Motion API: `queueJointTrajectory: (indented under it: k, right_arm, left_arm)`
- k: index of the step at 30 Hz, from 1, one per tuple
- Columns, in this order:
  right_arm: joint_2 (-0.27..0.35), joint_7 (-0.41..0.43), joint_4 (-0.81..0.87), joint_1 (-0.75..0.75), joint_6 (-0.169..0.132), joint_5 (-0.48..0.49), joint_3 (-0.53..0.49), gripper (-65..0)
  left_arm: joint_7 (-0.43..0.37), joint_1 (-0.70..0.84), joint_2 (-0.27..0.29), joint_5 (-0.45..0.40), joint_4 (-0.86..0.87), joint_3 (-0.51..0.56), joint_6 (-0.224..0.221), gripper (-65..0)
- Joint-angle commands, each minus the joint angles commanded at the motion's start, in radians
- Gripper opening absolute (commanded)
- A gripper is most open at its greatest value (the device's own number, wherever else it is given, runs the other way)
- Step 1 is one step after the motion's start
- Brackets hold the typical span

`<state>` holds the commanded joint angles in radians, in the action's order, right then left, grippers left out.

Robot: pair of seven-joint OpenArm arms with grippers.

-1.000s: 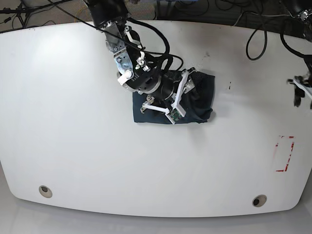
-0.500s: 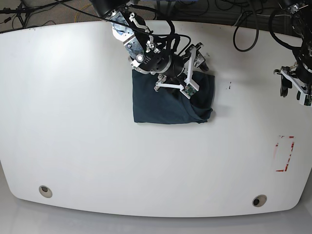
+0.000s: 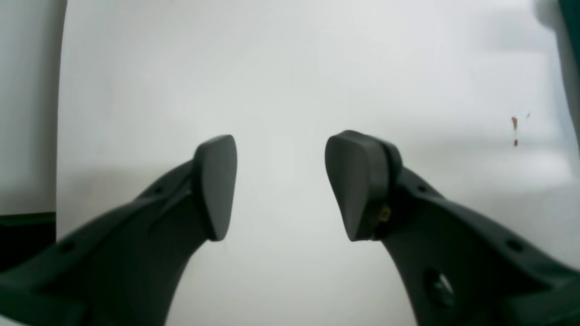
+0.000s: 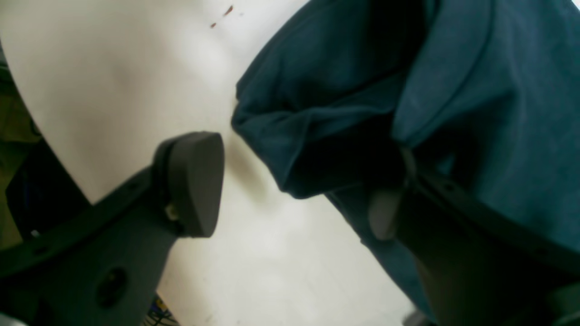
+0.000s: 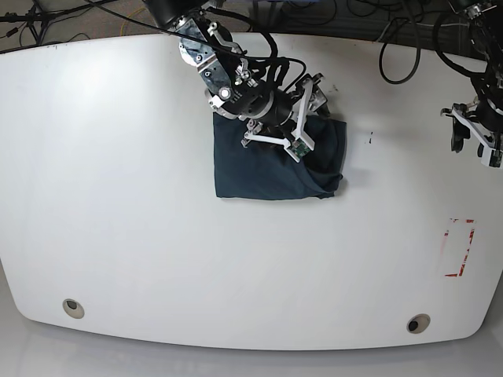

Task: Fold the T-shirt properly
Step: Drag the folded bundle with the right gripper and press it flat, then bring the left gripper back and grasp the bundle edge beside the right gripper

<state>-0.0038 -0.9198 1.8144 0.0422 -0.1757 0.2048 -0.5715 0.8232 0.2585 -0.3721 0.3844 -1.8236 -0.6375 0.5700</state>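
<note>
The T-shirt (image 5: 271, 165) lies as a dark navy folded rectangle at the table's middle, with a rumpled right side. My right gripper (image 5: 318, 93) hovers at the shirt's far right corner. In the right wrist view this gripper (image 4: 290, 199) is open: the left pad (image 4: 195, 181) is over bare table and the right finger (image 4: 385, 217) is over the bunched cloth (image 4: 340, 113), gripping nothing. My left gripper (image 5: 474, 145) hangs at the table's right edge, far from the shirt. In the left wrist view it (image 3: 281, 181) is open above bare white table.
The white table (image 5: 118, 196) has a red tape outline (image 5: 460, 247) at the right. Two round holes (image 5: 72, 308) (image 5: 418, 323) sit near the front edge. Black cables (image 5: 401, 63) trail over the back edge. Small dark specks (image 5: 371, 139) lie right of the shirt.
My right arm has lifted off the middle of the shirt and drawn back to its far right corner. My left arm has shifted slightly toward the back.
</note>
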Motion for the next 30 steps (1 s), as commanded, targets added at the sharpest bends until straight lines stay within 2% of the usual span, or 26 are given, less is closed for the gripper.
queueJointTrajectory:
  k: [8, 10, 12, 17, 21, 30]
  right_arm:
    - [-0.041, 0.002, -0.083, -0.037, -0.002, 0.000, -0.028, -46.0]
    - [-0.055, 0.002, -0.110, -0.046, -0.002, 0.000, -0.044, -50.7]
    - [-0.058, 0.002, -0.114, -0.060, -0.002, 0.000, -0.060, -52.8]
    - [-0.063, 0.002, -0.117, -0.094, 0.003, 0.000, -0.101, -50.7]
    - [-0.094, 0.000, -0.120, -0.114, 0.003, 0.000, -0.112, -48.4]
    - [-0.137, 0.000, -0.203, -0.172, 0.003, -0.002, -0.141, -47.7]
  left_arm:
    - [0.000, 0.000, 0.000, -0.005, 0.003, 0.000, 0.000, -31.2]
    - [0.000, 0.000, 0.000, -0.003, 0.003, 0.000, 0.000, -31.2]
    - [0.000, 0.000, 0.000, -0.005, 0.003, 0.000, 0.000, -31.2]
    - [0.000, 0.000, 0.000, -0.005, 0.003, 0.002, 0.000, -31.2]
    - [0.000, 0.000, 0.000, -0.005, 0.008, -0.002, 0.000, -31.2]
    - [0.000, 0.000, 0.000, -0.005, 0.008, 0.002, 0.000, -31.2]
